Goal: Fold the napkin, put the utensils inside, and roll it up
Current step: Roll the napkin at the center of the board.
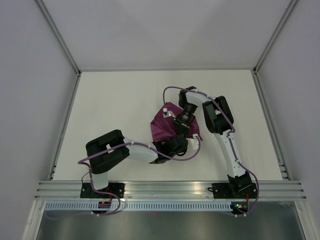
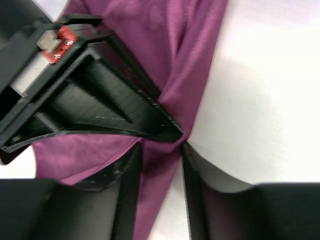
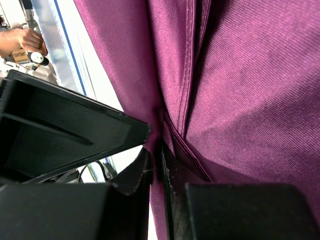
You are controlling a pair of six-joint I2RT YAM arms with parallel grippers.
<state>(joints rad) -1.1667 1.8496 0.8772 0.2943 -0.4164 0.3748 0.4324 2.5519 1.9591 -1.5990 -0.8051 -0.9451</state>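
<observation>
The plum-purple napkin (image 1: 162,125) lies bunched on the white table (image 1: 115,100), held between both arms. My right gripper (image 1: 183,131) reaches down from the far side and is shut on a gathered, hemmed fold of the napkin (image 3: 250,90); its jaws (image 3: 156,150) pinch the cloth tight. My left gripper (image 1: 180,140) sits just below it. The left gripper (image 2: 160,150) stands open, with a strip of napkin (image 2: 165,40) between its fingers and a gap beside the cloth. The utensils are out of view.
The black wedge of the right gripper's finger (image 2: 110,105) crosses close above the left fingers, nearly touching. Aluminium rails (image 1: 170,189) run along the near edge and the sides. White walls enclose the table. A person's hand (image 3: 20,42) shows beyond the table edge.
</observation>
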